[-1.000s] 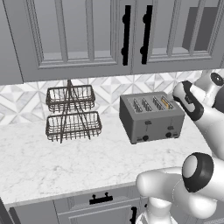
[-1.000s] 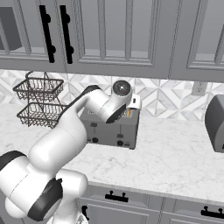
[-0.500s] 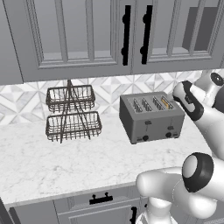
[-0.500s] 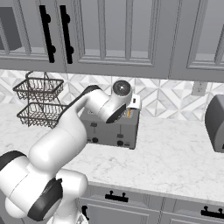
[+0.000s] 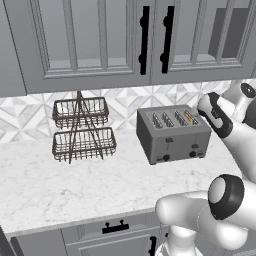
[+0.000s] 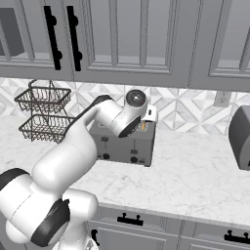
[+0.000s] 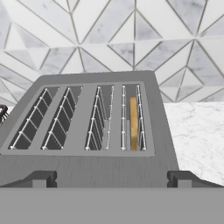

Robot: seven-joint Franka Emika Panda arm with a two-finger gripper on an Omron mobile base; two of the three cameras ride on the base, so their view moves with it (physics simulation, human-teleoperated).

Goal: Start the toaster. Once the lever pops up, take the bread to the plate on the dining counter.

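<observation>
The grey four-slot toaster (image 5: 172,134) stands on the marble wall counter by the tiled backsplash, its levers and dark knobs on the front face. The bread (image 7: 133,124) sits upright, low in the rightmost slot (image 5: 190,118), a tan slice seen edge-on. My gripper (image 7: 111,179) hovers just above the toaster's near edge and looks down into the slots. Its dark fingertips (image 7: 40,179) stand far apart, open, holding nothing. In the right base view the hand (image 6: 146,116) is over the toaster's right end (image 6: 128,144). The plate and the dining counter are out of view.
A two-tier wire basket rack (image 5: 82,131) stands left of the toaster. Grey upper cabinets (image 5: 125,40) hang overhead. Another grey appliance (image 6: 241,139) sits at the far right, below a wall outlet (image 6: 222,98). Bare marble counter (image 5: 75,185) stretches in front.
</observation>
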